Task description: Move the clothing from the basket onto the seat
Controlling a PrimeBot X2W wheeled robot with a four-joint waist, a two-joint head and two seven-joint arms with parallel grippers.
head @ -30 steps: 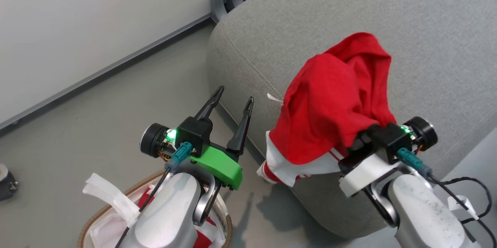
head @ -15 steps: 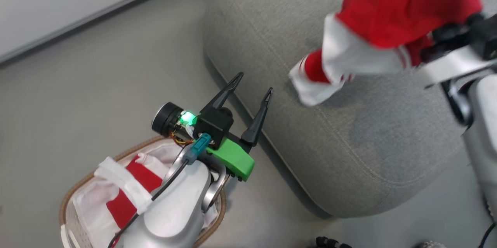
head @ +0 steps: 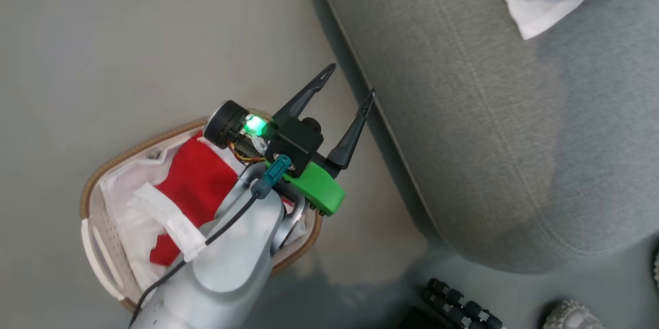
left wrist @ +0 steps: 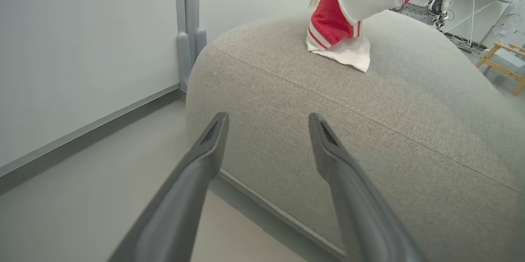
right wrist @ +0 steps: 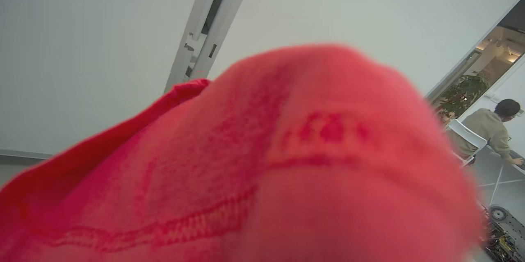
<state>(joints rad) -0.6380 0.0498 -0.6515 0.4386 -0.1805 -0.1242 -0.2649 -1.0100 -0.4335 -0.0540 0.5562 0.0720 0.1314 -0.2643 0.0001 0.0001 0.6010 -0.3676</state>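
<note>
The basket point(head: 110, 156), white with a tan rim, stands on the floor at the lower left and holds red and white clothing point(head: 198, 179) over its white liner. My left gripper point(head: 350, 80) hovers just past the basket's rim, open and empty, its fingers pointing at the side of the grey seat point(head: 489, 138). In the left wrist view the left gripper point(left wrist: 267, 117) faces the seat point(left wrist: 369, 131). A second red and white garment point(left wrist: 336, 20) hangs over the seat top, its white hem touching the cushion. That garment point(right wrist: 246, 163) drapes over my right gripper, hiding its fingers.
A pale wall with a grey baseboard and an upright post point(left wrist: 186, 28) runs behind the seat. My wheeled base point(head: 458, 303) shows on the floor by the seat's near corner. A person point(right wrist: 488, 131) sits at a desk far off. A wooden chair point(left wrist: 504, 61) stands beyond the seat.
The head camera has tipped down toward the basket. My right arm has carried the hanging garment farther over the seat. The left gripper stays open.
</note>
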